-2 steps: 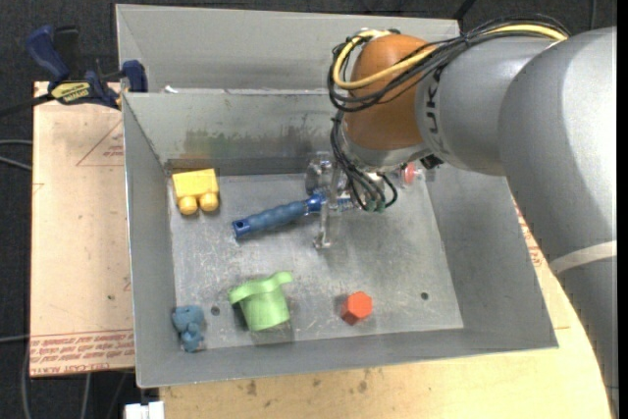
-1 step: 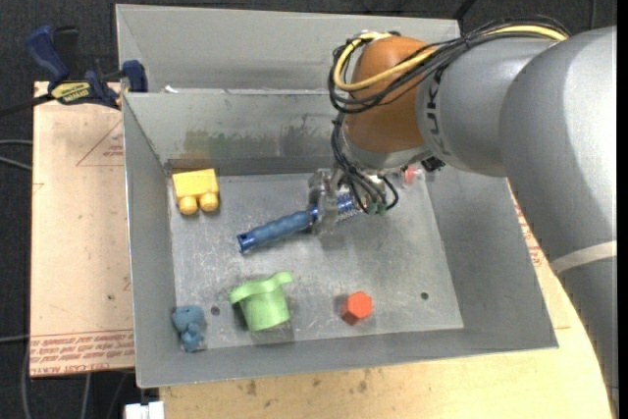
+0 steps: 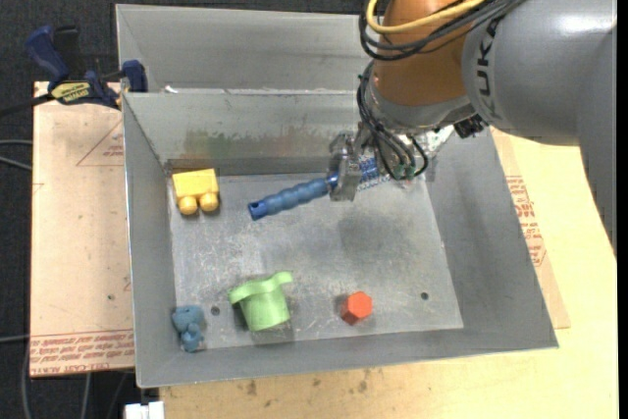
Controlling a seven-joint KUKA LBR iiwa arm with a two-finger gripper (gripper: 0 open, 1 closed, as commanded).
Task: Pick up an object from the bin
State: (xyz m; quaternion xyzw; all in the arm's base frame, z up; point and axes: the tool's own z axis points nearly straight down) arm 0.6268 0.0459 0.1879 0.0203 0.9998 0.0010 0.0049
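Grey bin (image 3: 392, 250), blue rod (image 3: 287, 198) between fingers (image 3: 345, 180)

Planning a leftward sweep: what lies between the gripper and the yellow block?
Camera view: a blue ribbed stick, one end at the gripper; then bare floor to the yellow block.

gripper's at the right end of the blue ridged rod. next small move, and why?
Probably a short, slow, straight lift to test the hold. The gripper sits at the right end of the blue ridged plastic rod, far from its middle, so the free end may droop. The rod lies apart from the yellow plastic block, so nothing should snag.
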